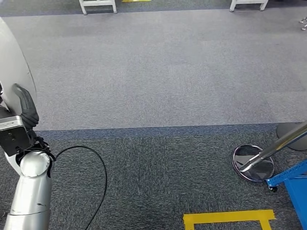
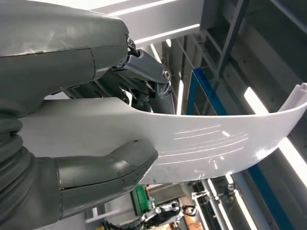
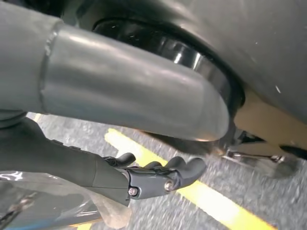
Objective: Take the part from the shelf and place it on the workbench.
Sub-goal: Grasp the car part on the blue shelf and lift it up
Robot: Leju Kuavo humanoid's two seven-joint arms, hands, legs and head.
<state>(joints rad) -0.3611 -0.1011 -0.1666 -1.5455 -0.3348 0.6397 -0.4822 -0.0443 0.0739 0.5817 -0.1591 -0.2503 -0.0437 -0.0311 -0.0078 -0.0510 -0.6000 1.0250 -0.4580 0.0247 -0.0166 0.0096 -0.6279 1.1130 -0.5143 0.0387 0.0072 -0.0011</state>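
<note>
The left hand (image 2: pixel 119 124) grips the curved white part (image 2: pixel 217 139) between thumb and fingers. The right hand (image 3: pixel 159 175) hangs above the grey carpet (image 1: pixel 163 81); its fingers seem loosely curled, holding nothing.

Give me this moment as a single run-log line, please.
left hand: grips white part | right hand: holds nothing, fingers curled, above carpet | workbench: unseen | phase: carrying

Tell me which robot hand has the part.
The left robot hand: its thumb and dark fingers clamp the curved white part. The right robot hand hangs above the carpet with fingers curled on nothing.
</note>
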